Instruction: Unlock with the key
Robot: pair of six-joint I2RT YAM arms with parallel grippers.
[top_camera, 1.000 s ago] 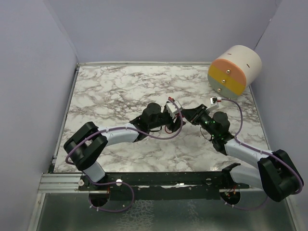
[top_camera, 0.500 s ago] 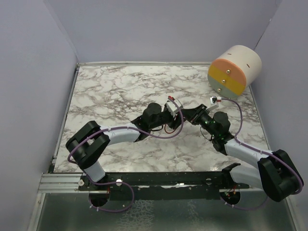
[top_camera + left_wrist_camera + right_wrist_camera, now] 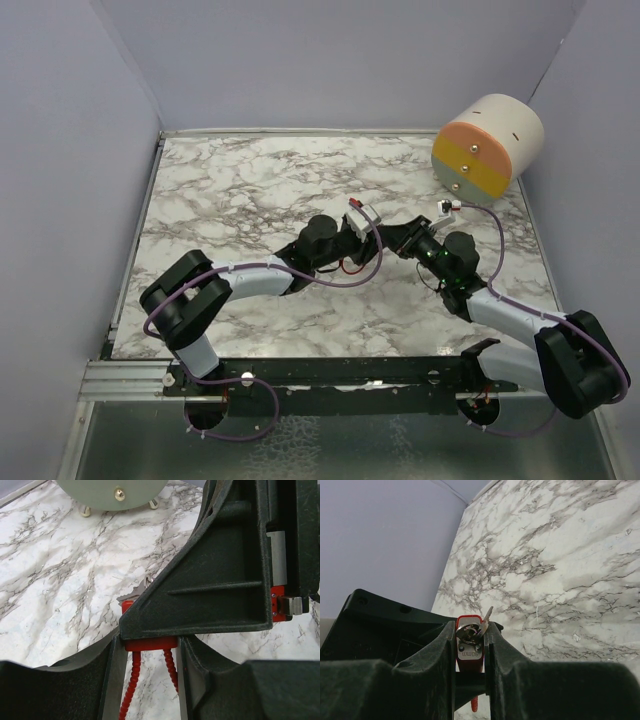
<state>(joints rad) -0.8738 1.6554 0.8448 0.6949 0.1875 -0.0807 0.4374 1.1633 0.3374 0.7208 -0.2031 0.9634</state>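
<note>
A red padlock [image 3: 470, 655] with a silver end face and a red cable shackle [image 3: 131, 680] is held above the middle of the table, where both grippers meet. My left gripper [image 3: 151, 645] is shut on the padlock's body [image 3: 150, 643], the cable hanging between its fingers. My right gripper [image 3: 471, 625] is shut on the padlock's other end. A silver key [image 3: 486, 617] on a ring lies against that end face, its blade sticking out past the right finger. In the top view the left gripper [image 3: 368, 243] and right gripper [image 3: 388, 243] touch, and only the cable [image 3: 348, 266] shows.
A cream cylinder with an orange and yellow face and brass knobs [image 3: 487, 145] stands at the back right corner; it also shows in the left wrist view [image 3: 110, 492]. Lilac walls close in the marble table [image 3: 230, 180] on three sides.
The left arm's elbow has crept a little to the right. Both grippers stay together on the padlock at the same spot.
</note>
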